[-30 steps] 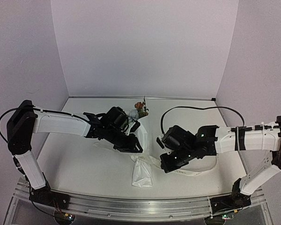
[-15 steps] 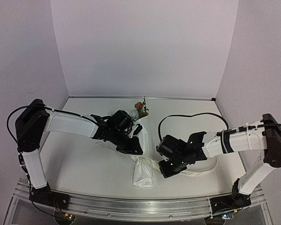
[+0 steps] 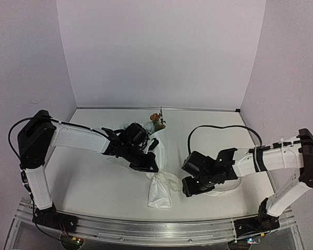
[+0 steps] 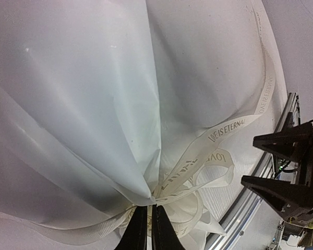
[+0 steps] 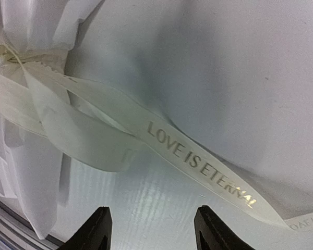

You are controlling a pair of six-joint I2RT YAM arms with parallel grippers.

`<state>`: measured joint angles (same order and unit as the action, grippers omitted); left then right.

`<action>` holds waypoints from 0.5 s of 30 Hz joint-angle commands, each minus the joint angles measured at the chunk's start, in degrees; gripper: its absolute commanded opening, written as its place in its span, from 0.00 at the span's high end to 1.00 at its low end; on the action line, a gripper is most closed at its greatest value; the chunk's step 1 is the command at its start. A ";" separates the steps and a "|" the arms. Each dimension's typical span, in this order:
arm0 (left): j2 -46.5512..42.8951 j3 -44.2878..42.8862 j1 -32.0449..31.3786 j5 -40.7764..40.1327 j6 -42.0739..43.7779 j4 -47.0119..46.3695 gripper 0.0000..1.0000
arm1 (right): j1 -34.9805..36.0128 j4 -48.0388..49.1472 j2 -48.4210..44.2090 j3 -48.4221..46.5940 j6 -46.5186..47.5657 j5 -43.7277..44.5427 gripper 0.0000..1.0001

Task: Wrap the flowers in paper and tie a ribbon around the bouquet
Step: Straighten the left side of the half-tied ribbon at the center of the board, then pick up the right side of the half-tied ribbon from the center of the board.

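Left jaws are drawn almost together, low over the middle of the bench (image 3: 88,177). They look clamped on the ribbon (image 5: 198,161) right at the neck where it cinches the paper (image 4: 94,104). Whether a fold of paper is caught in there too I cannot tell. Right jaws stand apart with nothing between them, hovering just right of the bundle and nearer the front edge.

Flowers (image 3: 156,121) lie wrapped, blooms poking out toward the back edge of the bench. The paper narrows to the tied neck and then flares into a short tail pointing at the front edge. So the bundle's long axis runs back to front, about midway between the left and right edges.

From the neck, loops of ribbon spill out, and one lettered tail trails flat across the bench toward the right edge. In the right wrist view that tail runs on a slant, from the knot at upper left down to lower right. It passes just ahead of the open fingertips and not between them.

To my eye the wrap is done and the tying is well along, though I can't say if the knot is tight. The right jaws are the nearer pair to the free tail. They would have to move forward and settle across it. It lies flat on the bench, so pinching it up looks fiddly.
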<state>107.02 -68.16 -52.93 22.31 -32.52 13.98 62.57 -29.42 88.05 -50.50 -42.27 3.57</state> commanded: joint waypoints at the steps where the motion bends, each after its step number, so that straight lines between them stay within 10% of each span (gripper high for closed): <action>1: -0.14 -0.35 -0.07 0.19 1.53 -1.36 0.94 | -1.64 -2.85 -8.62 4.46 -6.35 9.24 0.37; 15: -0.63 -0.77 -0.07 0.78 1.64 -1.41 0.94 | -12.73 -19.28 -27.43 19.29 -27.47 19.74 0.18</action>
<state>107.02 -68.16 -52.93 22.37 -31.51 13.96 53.54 -42.81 63.75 -34.04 -62.18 19.52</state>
